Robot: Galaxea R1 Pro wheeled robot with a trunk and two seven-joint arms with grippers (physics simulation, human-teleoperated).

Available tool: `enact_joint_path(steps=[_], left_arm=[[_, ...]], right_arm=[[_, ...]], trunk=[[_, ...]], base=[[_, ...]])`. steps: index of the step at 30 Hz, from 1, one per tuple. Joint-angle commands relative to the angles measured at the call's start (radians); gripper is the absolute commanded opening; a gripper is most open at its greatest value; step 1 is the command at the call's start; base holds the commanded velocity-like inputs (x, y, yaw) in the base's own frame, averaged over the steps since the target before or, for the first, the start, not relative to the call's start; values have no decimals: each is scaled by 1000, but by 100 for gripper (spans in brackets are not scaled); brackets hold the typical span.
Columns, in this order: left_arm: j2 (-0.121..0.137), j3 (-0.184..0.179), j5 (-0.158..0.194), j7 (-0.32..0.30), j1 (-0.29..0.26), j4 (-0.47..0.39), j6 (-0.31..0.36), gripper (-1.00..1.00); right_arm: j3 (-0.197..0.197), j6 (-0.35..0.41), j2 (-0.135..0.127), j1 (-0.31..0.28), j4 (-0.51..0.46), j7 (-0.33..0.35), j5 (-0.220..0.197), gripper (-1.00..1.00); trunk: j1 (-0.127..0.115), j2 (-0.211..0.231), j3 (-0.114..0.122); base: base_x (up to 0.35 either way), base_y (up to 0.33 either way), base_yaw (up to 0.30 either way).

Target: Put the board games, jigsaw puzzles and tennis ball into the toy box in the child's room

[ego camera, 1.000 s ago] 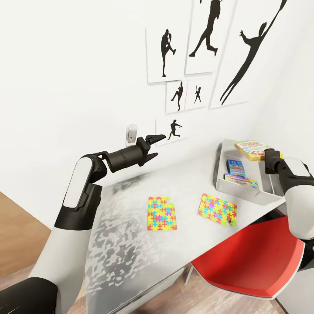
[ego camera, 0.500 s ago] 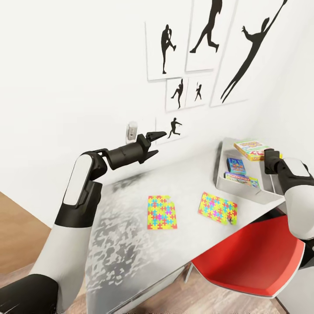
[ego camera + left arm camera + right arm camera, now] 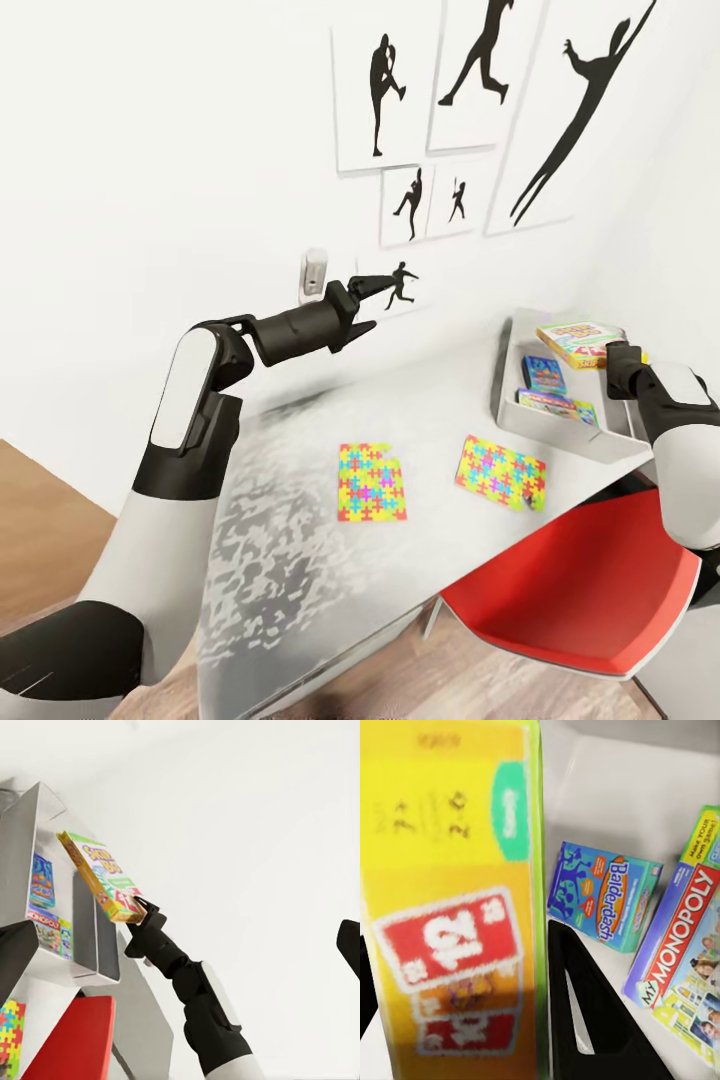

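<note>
Over at the far end of the table (image 3: 300,520), right gripper (image 3: 141,912) clamped tight on the corner of the yellow Skip-Bo box (image 3: 578,342), holding it tilted above the toy box (image 3: 505,385); close up from the right wrist, that yellow box (image 3: 450,900) pressed flat against 1 black finger (image 3: 585,1020). Down inside the light-grey bin, 2 board games already lying there: the small blue Balderdash box (image 3: 604,896) and, just beside it, the green-edged Monopoly box (image 3: 690,952), seen from the head as the blue one (image 3: 543,374) nearer the back and the Monopoly one (image 3: 558,405) against the near wall. Out on the open tabletop, 2 jigsaw puzzles flat and outside the bin: 1 puzzle (image 3: 371,484) near the middle, the other puzzle (image 3: 500,472) closer to the bin's near corner. Left gripper (image 3: 375,300) raised high over the table's back edge near the wall, fingers spread apart, nothing between them. Black baseball silhouette prints (image 3: 580,110) up on the white wall behind, and a red chair (image 3: 580,590) tucked under the table's near edge.
</note>
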Motion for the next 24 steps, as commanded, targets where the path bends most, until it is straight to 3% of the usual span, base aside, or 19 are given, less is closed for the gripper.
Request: enact_joint_path(steps=[1, 9, 24], left_arm=[[0, 0, 10, 10, -1, -1, 1, 100], [-5, -21, 35, 11, -16, 1, 1, 100], [-6, -26, 41, 17, -20, 3, 1, 100]], right_arm=[[-4, 5, 0, -1, -2, -5, -5, -100], [-4, 5, -1, -1, -2, -5, -8, -100], [-4, 5, -2, -1, -2, -5, -9, -100]], trunk=[[1, -2, -3], [1, -2, -16], [1, -2, -41]], base=[[0, 0, 0], [0, 0, 0], [0, 0, 0]])
